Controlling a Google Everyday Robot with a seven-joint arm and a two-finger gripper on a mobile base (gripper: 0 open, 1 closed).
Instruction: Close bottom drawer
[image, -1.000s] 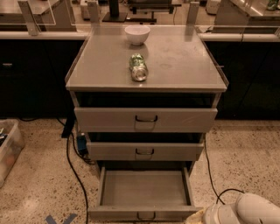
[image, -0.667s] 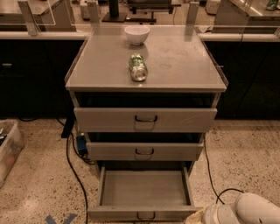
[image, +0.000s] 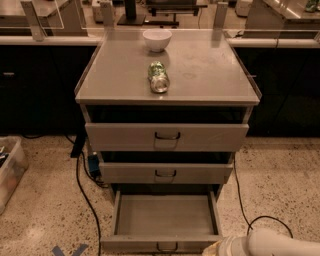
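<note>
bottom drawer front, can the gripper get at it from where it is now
Probably yes: the gripper sits at the view's lower right edge, just beside the front right corner of the open bottom drawer, with nothing visible between them.

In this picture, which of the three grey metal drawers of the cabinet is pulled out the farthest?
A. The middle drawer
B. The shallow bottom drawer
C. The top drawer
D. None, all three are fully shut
B: the shallow grey bottom drawer sticks out far enough that its whole bare inside shows from above. The gripper is low at the right, by that drawer's front right corner.
</note>
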